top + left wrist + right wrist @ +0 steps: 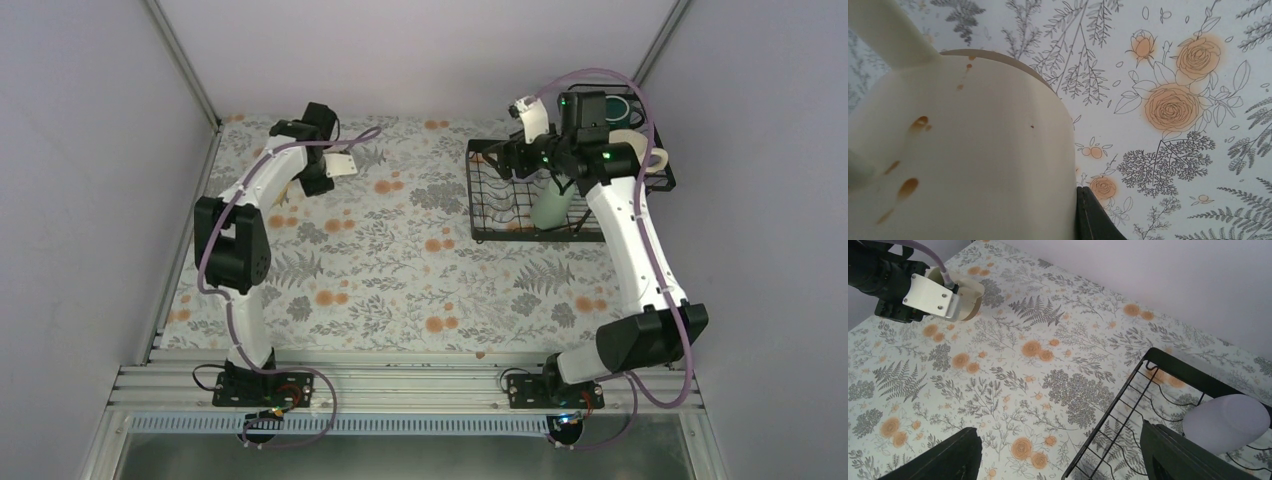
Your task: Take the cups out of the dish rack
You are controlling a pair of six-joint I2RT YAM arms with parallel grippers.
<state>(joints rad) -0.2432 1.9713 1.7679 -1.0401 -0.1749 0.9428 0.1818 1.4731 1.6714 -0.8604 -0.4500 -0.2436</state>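
The left gripper (332, 172) is closed tight on the wall of a pale cream mug with a handle (958, 150), over the far left of the flowery table (400, 270). It looks ready to set this mug down. The right gripper (1060, 429) hangs over the left edge of the black wire dish rack (471, 195) at the far right, its fingers spread wide and holding nothing. A smooth lavender tumbler (1225, 422) sits in the rack just beside one finger, not between them. A mint-green tumbler (553, 205) and another cream mug (645, 152) sit there too. Next, the right gripper likely needs to slide over so one cup sits between its fingers, then squeeze gently and lift it clear of the wires
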